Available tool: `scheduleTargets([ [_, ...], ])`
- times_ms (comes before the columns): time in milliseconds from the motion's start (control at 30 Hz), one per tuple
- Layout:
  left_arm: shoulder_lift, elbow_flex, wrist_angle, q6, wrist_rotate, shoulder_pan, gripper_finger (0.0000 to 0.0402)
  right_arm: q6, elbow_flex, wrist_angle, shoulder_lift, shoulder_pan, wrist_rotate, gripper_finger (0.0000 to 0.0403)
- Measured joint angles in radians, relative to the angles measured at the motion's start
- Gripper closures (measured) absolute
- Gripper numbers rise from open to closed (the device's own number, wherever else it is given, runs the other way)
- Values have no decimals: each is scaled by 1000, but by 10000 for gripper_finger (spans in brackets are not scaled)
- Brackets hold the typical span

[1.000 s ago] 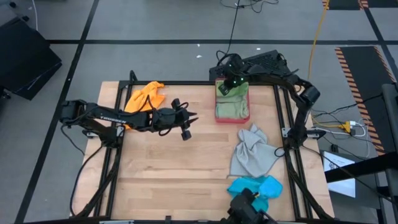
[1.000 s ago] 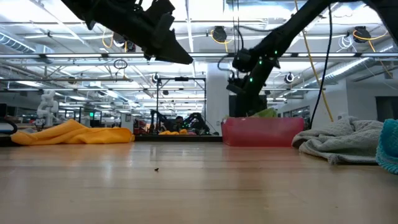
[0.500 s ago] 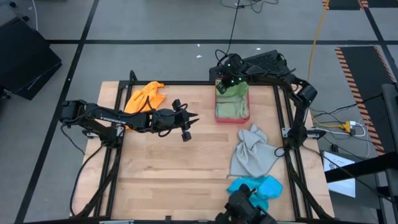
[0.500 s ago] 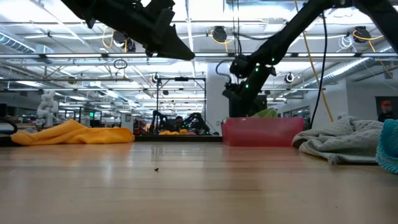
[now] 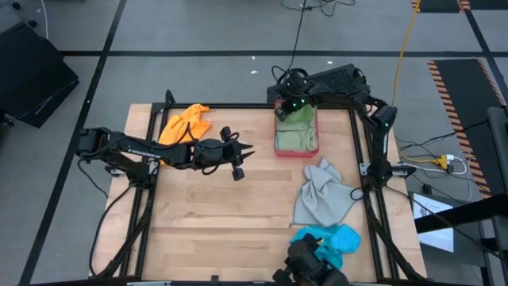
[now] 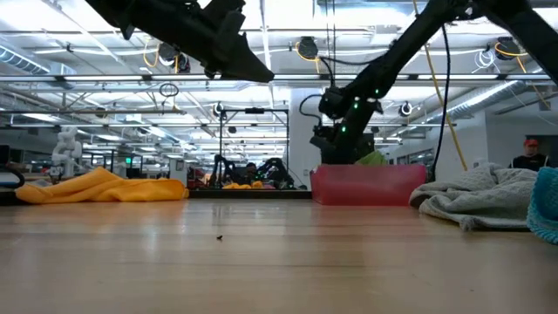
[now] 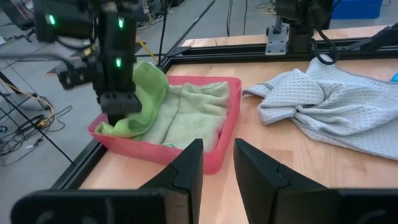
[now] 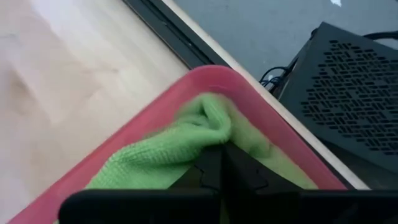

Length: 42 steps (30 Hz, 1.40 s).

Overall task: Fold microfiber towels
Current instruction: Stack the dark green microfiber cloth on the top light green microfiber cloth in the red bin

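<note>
A pink-red tray (image 5: 306,151) stands at the table's far edge with a pale sage towel (image 7: 186,112) lying in it. A bright green towel (image 7: 149,87) is bunched at the tray's far end, where my right gripper (image 5: 287,110) is shut on it. My left gripper (image 5: 248,149) hovers open above the table's middle, left of the tray, with nothing between its fingers. An orange towel (image 5: 186,123) lies far left. A grey towel (image 5: 321,195) and a blue towel (image 5: 329,238) lie on the table's right side. My right gripper pinches a bunched fold of the bright green towel (image 8: 214,127) between its two fingers, slanting down from the table's right and far side. The towel humps up ahead of the fingertips. Its rest lies on the sage towel inside the tray's far end (image 8: 155,118).
Black frame rails (image 5: 361,159) run along the table's edges, close beside the tray. A dark box (image 8: 348,81) sits on the floor just beyond the far edge. Bare wood (image 5: 230,222) spreads over the table's middle and near left.
My right gripper has sunk toward the tray's far end, still shut on the bright green towel, which has come down with it into the tray.
</note>
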Motion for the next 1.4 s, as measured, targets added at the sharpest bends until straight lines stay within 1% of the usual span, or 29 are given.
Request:
scheduleTargets([
  [200, 0, 0, -2, 0, 5, -13, 309, -24, 0, -120, -114, 0, 10, 403],
  [300, 0, 0, -2, 0, 7, -20, 309, -34, 0, -210, -158, -1, 53, 403],
  [400, 0, 0, -2, -1, 7, -24, 309, -46, 0, -288, -177, -4, 94, 403],
  [500, 0, 0, -2, -1, 7, -27, 309, -48, -2, -304, -175, -20, 112, 403],
  [533, 0, 0, -2, -1, 7, -28, 309, -50, -6, -302, -173, -27, 117, 403],
  [700, 0, 0, -3, -1, 7, -32, 309, -43, -42, -303, -168, -70, 209, 403],
  [833, 0, 0, -3, 6, 7, -33, 309, -44, -84, -279, -169, -103, 210, 403],
  [1067, 0, 0, -3, 9, 7, -33, 309, -48, -167, -142, -169, -112, 208, 403],
  [1133, 0, 0, -2, 14, 7, -33, 309, -51, -184, -112, -169, -112, 194, 403],
  [1267, 0, 0, -2, 16, 7, -33, 309, -60, -189, -102, -175, -106, 185, 403],
  [1400, 0, 0, -2, 14, 7, -33, 309, -55, -186, -96, -223, -89, 184, 403],
])
